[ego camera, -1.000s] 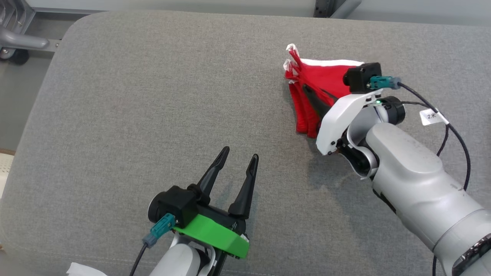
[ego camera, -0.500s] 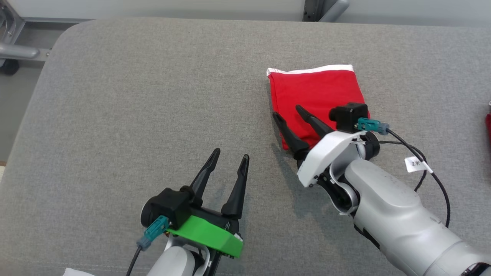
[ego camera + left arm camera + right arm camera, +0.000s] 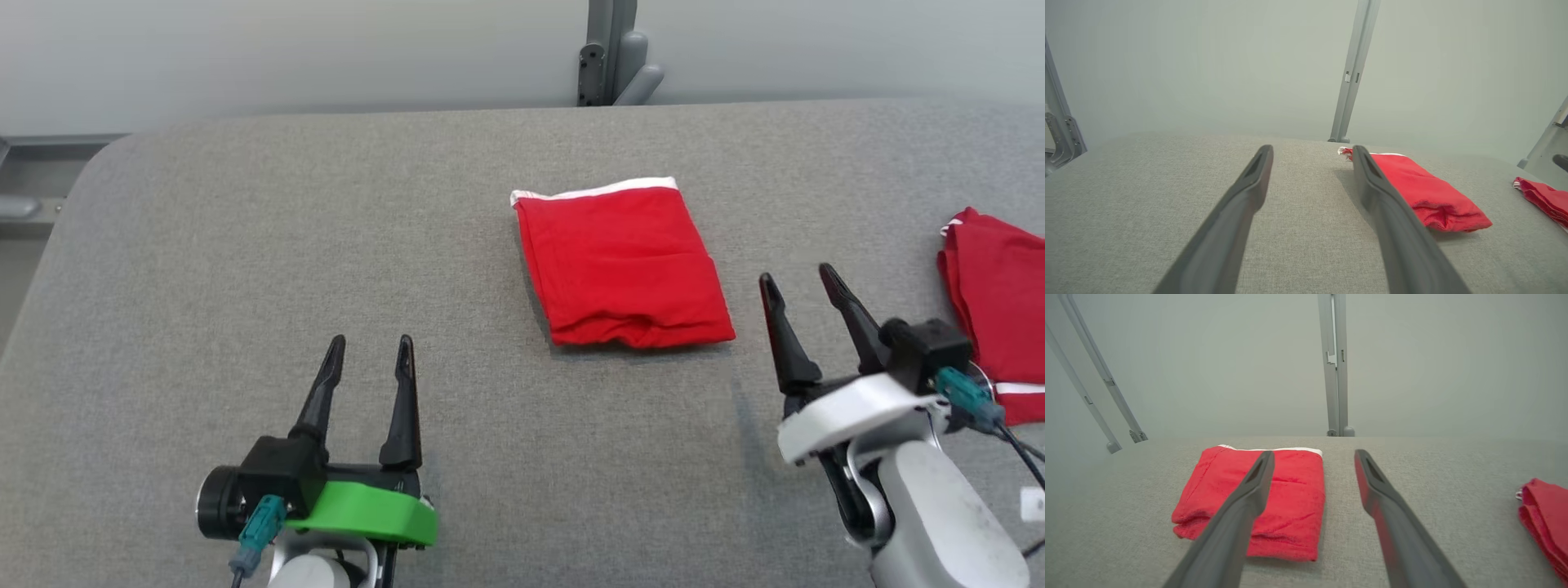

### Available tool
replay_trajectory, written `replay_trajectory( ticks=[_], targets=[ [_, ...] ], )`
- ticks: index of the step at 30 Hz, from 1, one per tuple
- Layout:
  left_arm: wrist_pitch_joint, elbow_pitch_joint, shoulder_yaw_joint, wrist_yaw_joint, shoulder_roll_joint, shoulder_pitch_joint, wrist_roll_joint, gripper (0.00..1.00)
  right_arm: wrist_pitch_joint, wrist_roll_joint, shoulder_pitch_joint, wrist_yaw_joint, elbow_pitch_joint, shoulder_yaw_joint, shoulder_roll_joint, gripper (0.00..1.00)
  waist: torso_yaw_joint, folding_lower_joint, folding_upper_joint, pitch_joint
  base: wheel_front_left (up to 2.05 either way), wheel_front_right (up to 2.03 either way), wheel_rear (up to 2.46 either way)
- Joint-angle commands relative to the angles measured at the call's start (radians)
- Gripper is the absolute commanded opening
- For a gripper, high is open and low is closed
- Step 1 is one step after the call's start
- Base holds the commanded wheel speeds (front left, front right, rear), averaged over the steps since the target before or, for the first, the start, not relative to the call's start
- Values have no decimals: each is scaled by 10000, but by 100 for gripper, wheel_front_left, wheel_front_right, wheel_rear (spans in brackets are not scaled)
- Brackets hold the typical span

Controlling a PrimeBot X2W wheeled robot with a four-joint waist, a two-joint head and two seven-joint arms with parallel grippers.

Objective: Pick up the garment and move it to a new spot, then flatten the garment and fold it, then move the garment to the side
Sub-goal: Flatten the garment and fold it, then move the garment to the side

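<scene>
The garment [image 3: 624,265] is a red cloth with a white band along its far edge, folded into a flat rectangle on the grey padded table [image 3: 245,245]. It also lies ahead in the right wrist view as the garment [image 3: 1286,498] and to the right in the left wrist view as the garment [image 3: 1425,192]. My right gripper [image 3: 798,278] hovers open just right of the garment's near corner, nothing between its fingers. At the lower left my left gripper [image 3: 369,347] stands open and empty, well clear of the cloth.
A second folded red cloth [image 3: 1000,310] lies at the table's right edge, also seen as the red cloth [image 3: 1543,518]. A grey metal post [image 3: 608,53] rises behind the table's far edge. The table's rounded left corner [image 3: 90,163] drops off to the floor.
The right gripper has let go of the garment, which now lies folded flat, and has drawn back to the right. The head view has tilted up, bringing the second red cloth into view.
</scene>
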Motion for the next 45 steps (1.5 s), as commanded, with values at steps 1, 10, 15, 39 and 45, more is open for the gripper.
replay_trajectory(
  ticks=[1, 10, 15, 39, 45],
  targets=[
    [-32, -92, 193, -17, 21, 292, 304, 100, -39, -308, 554, -10, -338, -348, 120, 100, -327, 1, 0, -351, 0, 0, 0],
    [-32, -756, 947, -58, 23, 1517, 1440, 100, -40, -654, 2905, -10, -1845, -1445, 388, 100, -524, 1, 0, -822, 0, 0, 0],
    [-32, -997, 1034, 51, 23, 2007, 1705, 100, -40, -813, 3581, -10, -2343, -1497, 283, 100, -540, 1, 0, -914, 0, 0, 0],
    [-32, -677, 946, -9, 23, 2271, 1756, 100, -41, -1262, 4058, -10, -2828, -998, 164, 100, -427, 1, 0, -907, 0, 0, 0],
    [-32, -664, 871, -60, 23, 2217, 1769, 100, -41, -1290, 4083, -10, -2936, -999, 169, 100, -350, 1, 0, -908, 0, 0, 0]
  ],
)
